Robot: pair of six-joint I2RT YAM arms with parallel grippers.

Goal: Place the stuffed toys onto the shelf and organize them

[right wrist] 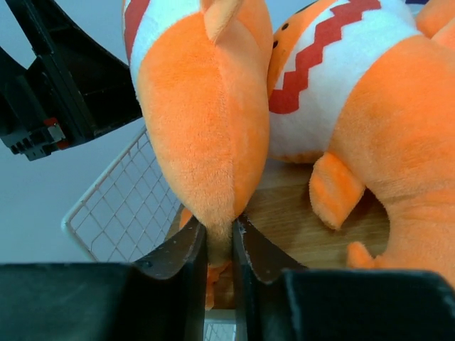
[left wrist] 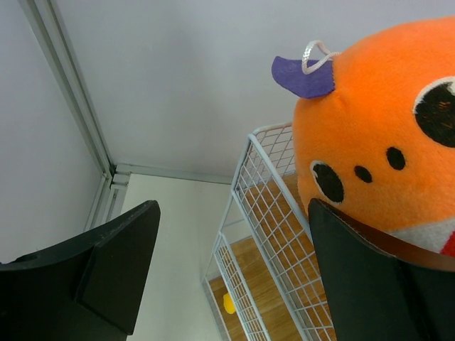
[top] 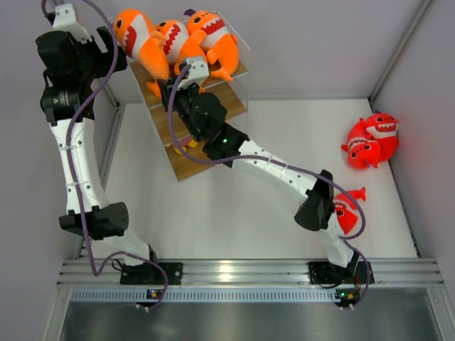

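Observation:
Three orange sharks lie side by side on the top board of the shelf (top: 193, 162): left (top: 138, 39), middle (top: 178, 44), right (top: 215, 34). My right gripper (top: 169, 91) is shut on the tail end of the left orange shark (right wrist: 206, 121), just above the top board (right wrist: 298, 220); the middle shark (right wrist: 355, 92) lies beside it. My left gripper (top: 119, 53) is open and empty, its right finger (left wrist: 377, 284) next to that shark's head (left wrist: 384, 135). Two red sharks (top: 373, 138) lie at the far right, and one red shark (top: 346, 211) sits by my right arm.
The shelf's white wire side (left wrist: 266, 213) stands close to my left gripper. A small yellow object (left wrist: 229, 304) sits on a lower board. White walls enclose the table on the left, back and right. My right arm stretches across the middle of the table.

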